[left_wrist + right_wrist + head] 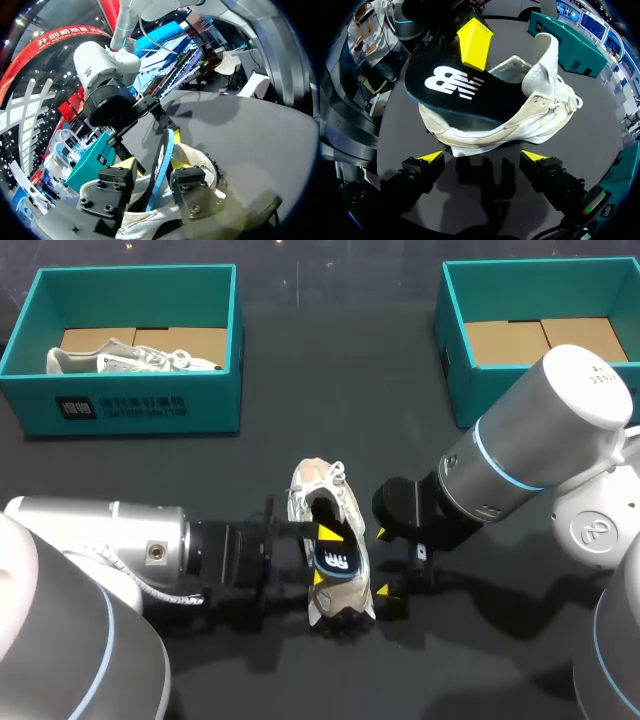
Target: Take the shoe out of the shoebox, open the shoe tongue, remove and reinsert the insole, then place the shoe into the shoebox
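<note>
The left gripper's (151, 167) fingers (116, 185) pinch the insole (161, 160) from both faces. The insole stands on edge between them, one end down inside the shoe (520, 120) and the logo end lifted above the collar. The right gripper (484, 159) has its fingers spread wide and holds nothing; it sits low just beside the shoe's side, not touching it. The shoe itself lies on the dark table (330, 380) between the two arms, with its tongue pulled open.

The step in hand looks like the insole work — whether it is coming out or going back in cannot be told from here. Either way, the next move calls for the right gripper to steady the shoe while the left guides the insole along the shoe's length, kept flat so it does not fold or catch on the collar.

Well behind, the right-hand shoebox (455, 350) shows its cardboard floor — probably where the shoe must return. The left-hand shoebox (140, 405) holds a second shoe (130, 361).
</note>
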### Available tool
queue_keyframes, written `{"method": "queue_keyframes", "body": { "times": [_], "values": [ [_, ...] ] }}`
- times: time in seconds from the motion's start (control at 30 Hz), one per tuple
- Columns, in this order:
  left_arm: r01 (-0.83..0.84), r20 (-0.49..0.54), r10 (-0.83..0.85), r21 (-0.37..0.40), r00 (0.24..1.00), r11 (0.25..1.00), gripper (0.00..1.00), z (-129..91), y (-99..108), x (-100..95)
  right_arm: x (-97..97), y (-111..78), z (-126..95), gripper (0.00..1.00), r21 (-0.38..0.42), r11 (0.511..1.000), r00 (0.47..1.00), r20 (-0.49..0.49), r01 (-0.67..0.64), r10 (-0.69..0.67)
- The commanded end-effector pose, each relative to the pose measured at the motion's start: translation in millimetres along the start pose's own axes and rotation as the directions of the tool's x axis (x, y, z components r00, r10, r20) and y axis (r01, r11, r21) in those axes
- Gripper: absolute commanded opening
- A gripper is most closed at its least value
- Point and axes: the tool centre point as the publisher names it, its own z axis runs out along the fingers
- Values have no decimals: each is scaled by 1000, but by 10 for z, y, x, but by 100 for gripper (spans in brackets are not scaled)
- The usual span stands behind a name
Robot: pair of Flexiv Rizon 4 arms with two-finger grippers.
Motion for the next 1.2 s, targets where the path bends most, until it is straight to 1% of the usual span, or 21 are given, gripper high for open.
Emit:
{"method": "queue_keyframes", "body": {
  "times": [0.03,0.13,0.17,0.23,0.33,0.5,0.63,0.7,0.73,0.8,0.87,0.93,1.07,1.2],
  "values": [
    [-4,-10,4,-3,1000,1000,0,93,2,21,18,-1,7,100,1,1000,1000,4,-1,1],
    [-30,-15,30,-14,999,999,0,149,50,34,18,-1,7,100,1,1000,1000,4,-1,1],
    [-37,-12,37,-20,999,999,0,173,94,38,18,-1,7,100,1,1000,1000,4,-1,1],
    [-26,10,26,-16,1000,1000,0,198,152,36,18,-1,7,100,1,1000,1000,4,-1,1],
    [-35,26,36,-35,999,999,0,222,237,34,18,-1,7,100,1,1000,1000,4,-1,1],
    [-59,33,61,-66,998,996,0,216,311,25,18,-1,7,100,1,1000,1000,4,-1,1],
    [-45,39,48,-83,998,996,0,195,373,9,18,-1,7,100,1,1000,1000,4,-1,1],
    [-33,41,37,-84,998,996,23,173,364,2,18,-1,7,100,1,1000,1000,4,-1,1],
    [-31,41,35,-83,999,996,40,158,340,-3,18,-1,7,100,1,1000,1000,4,-1,1],
    [3,41,0,-64,999,998,47,132,281,-14,18,-1,7,100,1,1000,1000,4,-1,1],
    [5,35,-3,-62,999,998,57,115,231,-27,18,-1,7,100,1,1000,1000,4,-1,1],
    [4,28,-2,-63,1000,998,58,97,178,-39,18,-1,7,100,1,1000,1000,4,-1,1],
    [-2,16,3,-73,1000,997,54,53,86,-48,18,-1,7,100,1,1000,1000,4,-1,1],
    [-1,-3,1,-82,1000,997,46,24,34,-30,18,-1,7,100,1,1000,1000,4,-1,1]
  ]
}}
